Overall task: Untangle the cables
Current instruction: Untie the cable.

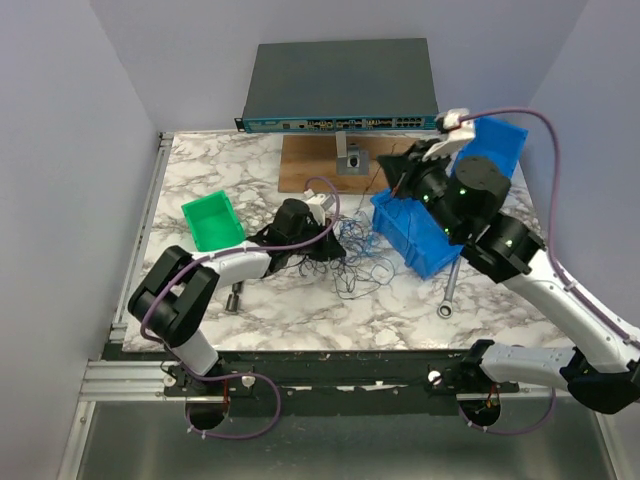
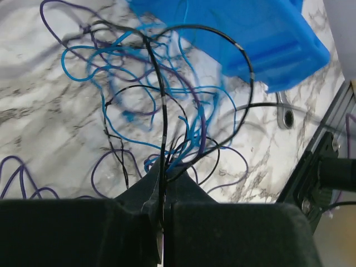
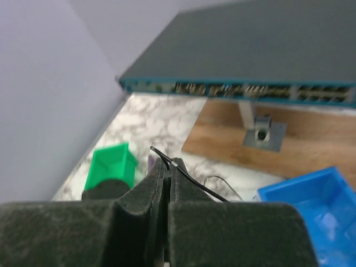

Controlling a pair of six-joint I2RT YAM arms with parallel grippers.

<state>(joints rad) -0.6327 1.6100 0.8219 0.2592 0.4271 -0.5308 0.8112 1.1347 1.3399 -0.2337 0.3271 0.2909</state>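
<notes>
The cables [image 1: 358, 255] are a loose tangle of thin blue, black and purple wires on the marble table, just left of a blue bin [image 1: 418, 238]. In the left wrist view the tangle [image 2: 150, 94] spreads in front of the jaws. My left gripper [image 1: 333, 246] sits at the tangle's left edge, and its jaws [image 2: 162, 179] are shut on a black wire with several strands bunched at the tips. My right gripper [image 1: 395, 177] is raised behind the tangle. It [image 3: 168, 167] is shut on the end of a black wire [image 3: 192, 181] that trails down toward the tangle.
A green bin [image 1: 212, 221] stands at the left. A second blue bin [image 1: 497, 142] is at the back right. A network switch [image 1: 340, 85] and a wooden board [image 1: 305, 165] with a metal holder [image 1: 352, 161] are at the back. A wrench [image 1: 449, 288] and a small dark cylinder [image 1: 236, 298] lie near the front.
</notes>
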